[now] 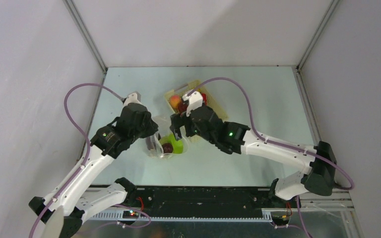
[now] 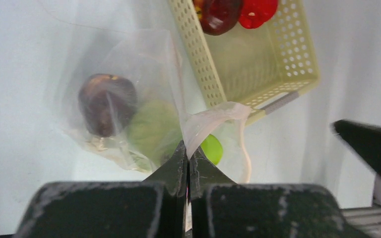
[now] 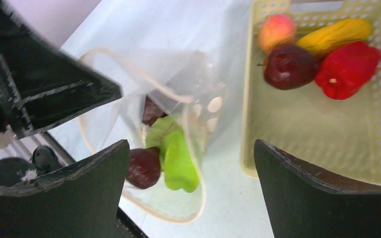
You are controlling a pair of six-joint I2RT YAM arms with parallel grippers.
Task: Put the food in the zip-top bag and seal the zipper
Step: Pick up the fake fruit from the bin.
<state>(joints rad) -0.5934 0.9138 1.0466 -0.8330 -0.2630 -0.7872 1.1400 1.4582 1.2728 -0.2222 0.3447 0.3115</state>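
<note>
Left gripper [image 2: 187, 151] fills the bottom of your left wrist view. Its jaws are pressed together, pinching a fold of the bag [image 2: 124, 54] at the mouth edge.

Bag: lies on the table [image 1: 258, 99], just beside the near-left side of the basket [image 3: 245, 124], between the two grippers. The mouth stands open. You see the zipper [image 3: 203, 191] as a pale strip looping round the opening, unsealed.

Bag contents, as you see them through the film:
- one dark apple [image 2: 106, 104]
- one pale green round piece [image 2: 151, 129], touching the apple
- one brighter green piece [image 2: 212, 148], near the mouth
- one more dark patch [image 3: 151, 111] deeper in; you cannot tell what it is

Right gripper [image 3: 191, 148]: jaws spread wide and holding nothing. It hangs over the bag mouth, with the basket just to one side.

Basket contents, all crowded at one end:
- peach [image 3: 276, 30]
- banana [image 3: 335, 35]
- second dark apple [image 3: 290, 65]
- red pepper [image 3: 347, 69], touching that apple and the banana

The other end of the basket floor is bare.

Top view: both arms reach in toward mid-table, with the bag low between the wrists and the basket behind the right one.
</note>
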